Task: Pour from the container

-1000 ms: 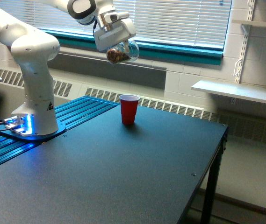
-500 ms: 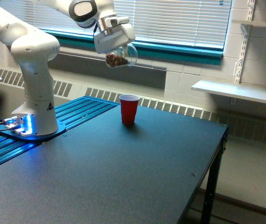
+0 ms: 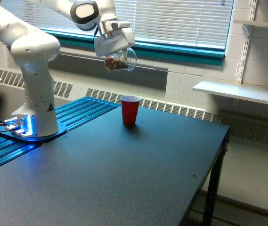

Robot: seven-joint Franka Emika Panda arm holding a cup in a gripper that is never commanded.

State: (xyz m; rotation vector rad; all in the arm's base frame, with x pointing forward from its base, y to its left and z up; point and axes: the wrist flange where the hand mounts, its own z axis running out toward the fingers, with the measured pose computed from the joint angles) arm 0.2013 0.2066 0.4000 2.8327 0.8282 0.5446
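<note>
Pincer [image 3: 117,55] of a white Franka Emika Panda robot arm [image 3: 35,52] clamped on one small clear rounded plastic container [image 3: 121,60], held high in the air in front of a window with white slatted blinds [image 3: 171,19]. The container sits directly under the white pincer housing, gripped at its upper side, and hangs tilted on its side, with its open mouth turned toward the exterior view's right. Brown granular contents [image 3: 114,61] lie heaped in the part of the container toward the exterior view's left; individual pieces are too small to count. The container is well above the dark flat-topped table [image 3: 124,179] and touches nothing but the pincer. One opaque red plastic cup with a white rim [image 3: 130,110] stands upright on the table near its far edge, below the container and slightly toward the exterior view's right, well apart from it. One arm is in view, its broad white base [image 3: 38,117] mounted on a blue ribbed metal platform [image 3: 77,113] at the exterior view's left, with a blue glow at the foot. Two white wall shelves jut out at the exterior view's right, beside a white metal shelf bracket rail [image 3: 247,37].
</note>
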